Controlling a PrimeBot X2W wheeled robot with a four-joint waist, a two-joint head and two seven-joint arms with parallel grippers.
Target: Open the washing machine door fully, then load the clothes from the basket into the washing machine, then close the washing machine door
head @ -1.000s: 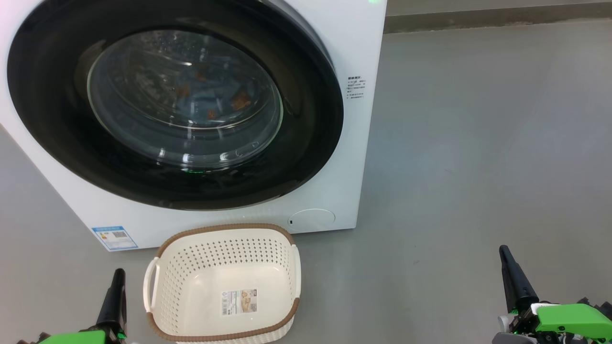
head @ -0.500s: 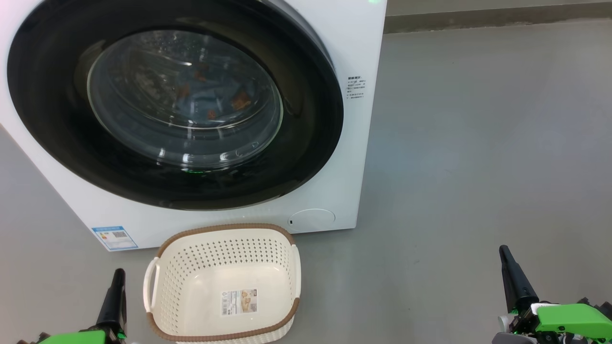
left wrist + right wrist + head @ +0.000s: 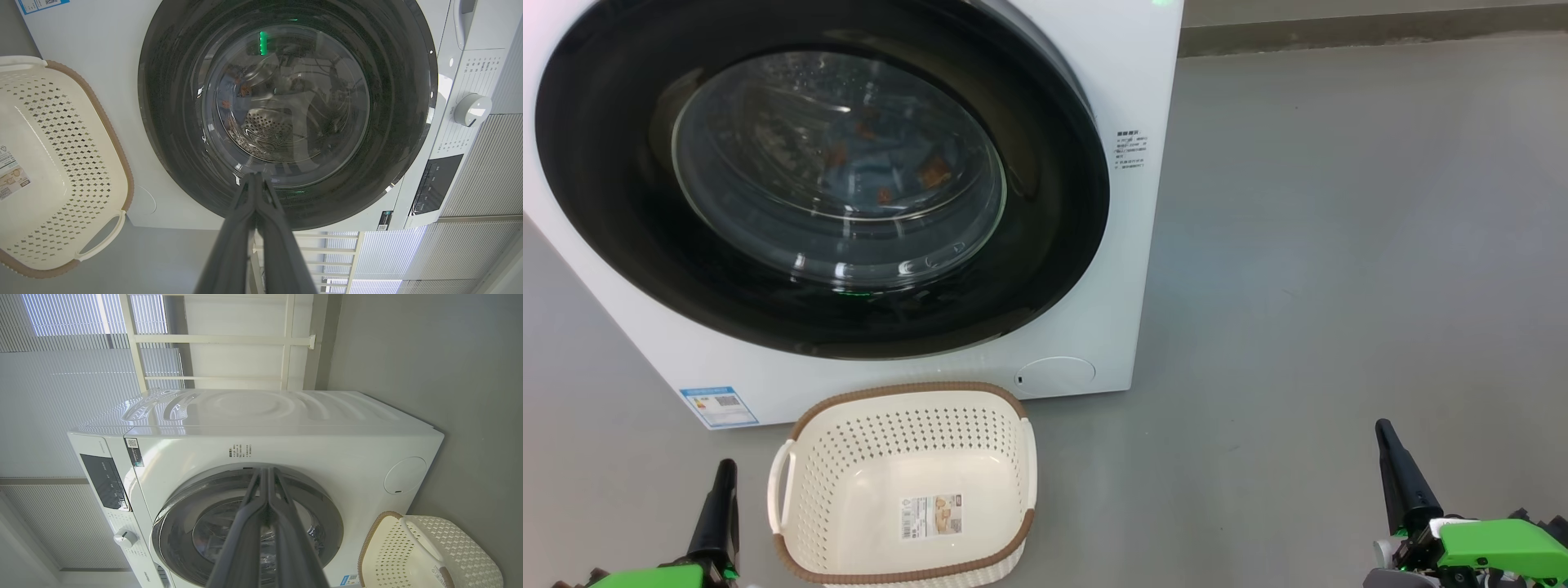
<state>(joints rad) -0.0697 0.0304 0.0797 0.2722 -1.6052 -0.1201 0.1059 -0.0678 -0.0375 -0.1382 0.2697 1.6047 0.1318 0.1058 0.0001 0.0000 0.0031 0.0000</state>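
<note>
The white washing machine (image 3: 1131, 73) (image 3: 327, 428) fills the upper left of the head view. Its door (image 3: 621, 245) (image 3: 163, 122) (image 3: 327, 522), a glossy black ring round a glass bowl, lies shut flat against the front. Light-blue clothes (image 3: 882, 167) with orange-brown figures show behind the glass, inside the drum. The cream basket (image 3: 907, 482) (image 3: 53, 163) (image 3: 429, 555) stands on the floor in front of the machine, with a label sticker on its bottom. My left gripper (image 3: 725, 467) (image 3: 256, 175) is shut, low beside the basket's left handle. My right gripper (image 3: 1382, 426) (image 3: 267, 470) is shut, far right over bare floor.
Grey floor (image 3: 1339, 245) stretches to the right of the machine up to a wall base (image 3: 1339, 33). A round lower hatch (image 3: 1055, 376) and a blue label (image 3: 719, 406) sit on the machine's front. The control knob (image 3: 472, 109) and panel are on its top strip.
</note>
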